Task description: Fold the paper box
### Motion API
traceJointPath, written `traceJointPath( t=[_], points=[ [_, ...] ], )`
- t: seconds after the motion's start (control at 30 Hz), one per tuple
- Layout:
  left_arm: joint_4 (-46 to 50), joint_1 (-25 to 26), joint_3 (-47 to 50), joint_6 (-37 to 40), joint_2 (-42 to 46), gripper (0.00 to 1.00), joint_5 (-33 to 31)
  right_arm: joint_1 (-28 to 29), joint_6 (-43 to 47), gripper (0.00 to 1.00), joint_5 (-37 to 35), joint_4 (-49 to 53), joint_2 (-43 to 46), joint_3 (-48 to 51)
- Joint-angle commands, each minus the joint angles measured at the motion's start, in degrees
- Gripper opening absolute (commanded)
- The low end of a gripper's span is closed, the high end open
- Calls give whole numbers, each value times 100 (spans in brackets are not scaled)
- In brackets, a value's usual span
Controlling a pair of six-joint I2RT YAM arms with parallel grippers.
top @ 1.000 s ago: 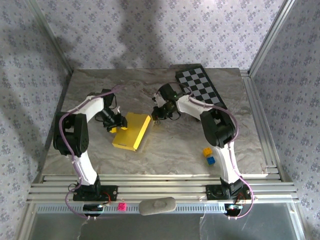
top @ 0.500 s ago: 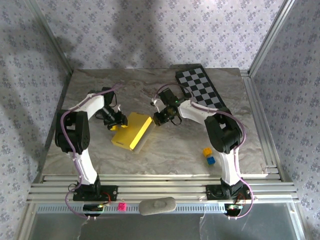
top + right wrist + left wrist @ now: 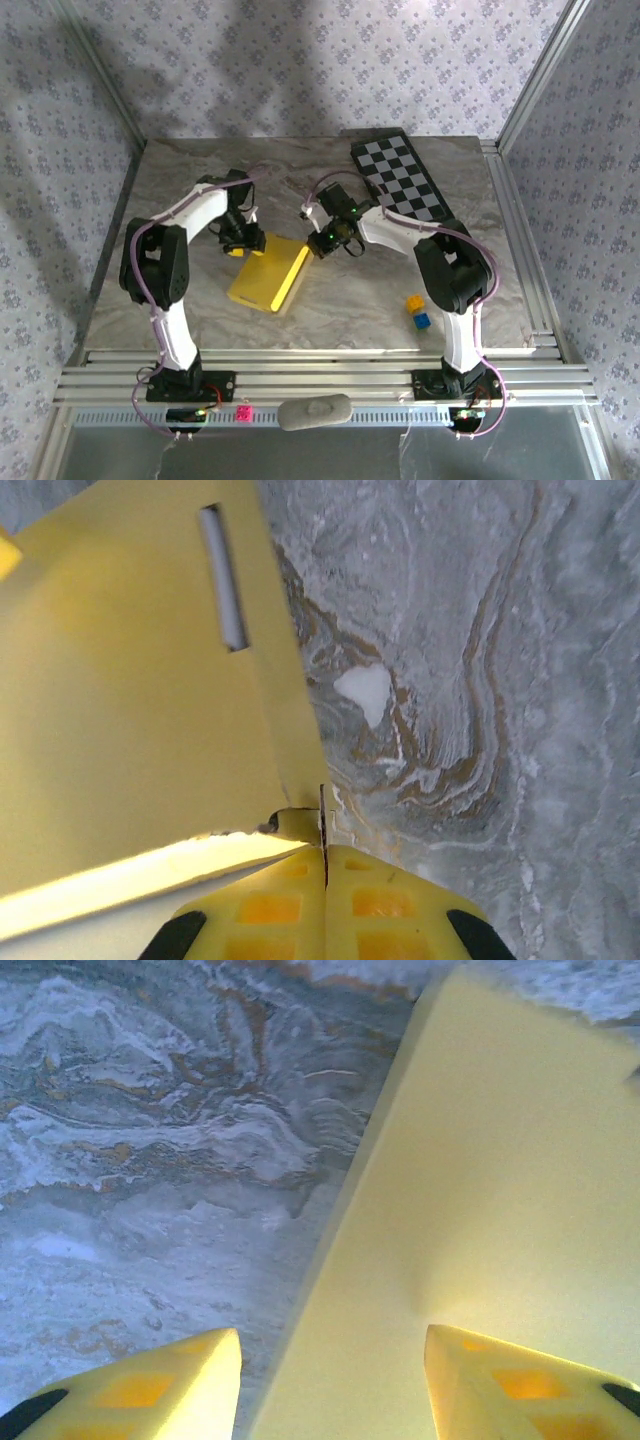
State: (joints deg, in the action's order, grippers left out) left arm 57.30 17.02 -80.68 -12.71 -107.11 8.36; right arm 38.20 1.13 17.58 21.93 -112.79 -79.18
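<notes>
The paper box (image 3: 265, 275) lies in the middle of the marble table as a flat yellow rectangle, its right long edge a little raised. My left gripper (image 3: 247, 243) is at its far left corner. In the left wrist view it (image 3: 335, 1365) stands open. One fingertip is over the box (image 3: 480, 1180), the other over bare table. My right gripper (image 3: 320, 245) is at the far right corner. In the right wrist view it (image 3: 323, 855) is shut, with a thin flap edge of the box (image 3: 130, 710) pinched between the pads. A slot (image 3: 222, 575) is cut in the panel.
A black-and-white chequered board (image 3: 402, 175) lies at the back right. A small yellow cube (image 3: 413, 302) and a blue cube (image 3: 422, 320) sit near the right arm. Metal frame rails (image 3: 520, 250) border the table (image 3: 350, 300).
The left gripper has moved right, onto the box's far left corner. The box has turned a little and slid slightly toward the near edge. The right gripper has stayed shut at its corner.
</notes>
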Motion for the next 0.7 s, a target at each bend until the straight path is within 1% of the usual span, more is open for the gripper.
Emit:
traceJointPath(
  t=[0.0, 0.03, 0.1, 0.17, 0.27, 0.33, 0.4, 0.53, 0.67],
  points=[
    [364, 155, -195, -372, 735, 52, -358, 44, 82, 0, 46, -97, 219, 140],
    [408, 239, -151, -425, 838, 52, -297, 47, 72, 0, 48, -123, 230, 166],
    [346, 385, 41, -625, 944, 52, 97, 46, 55, 0, 52, -155, 256, 217],
    [158, 601, 264, -907, 886, 52, 602, 47, 54, 0, 69, -181, 275, 246],
    [-301, 875, 546, -1291, 731, 52, 993, 41, 58, 0, 87, -187, 310, 294],
    [-414, 960, 565, -1400, 568, 51, 947, 47, 70, 0, 104, -181, 344, 324],
    [-402, 941, 552, -1355, 407, 51, 677, 42, 64, 0, 130, -177, 408, 356],
    [-367, 657, 458, -1155, 209, 51, 374, 52, 28, 0, 219, -191, 624, 468],
    [-410, 484, 396, -1017, 169, 51, 413, 95, 63, 0, 275, -165, 826, 569]
  ],
)
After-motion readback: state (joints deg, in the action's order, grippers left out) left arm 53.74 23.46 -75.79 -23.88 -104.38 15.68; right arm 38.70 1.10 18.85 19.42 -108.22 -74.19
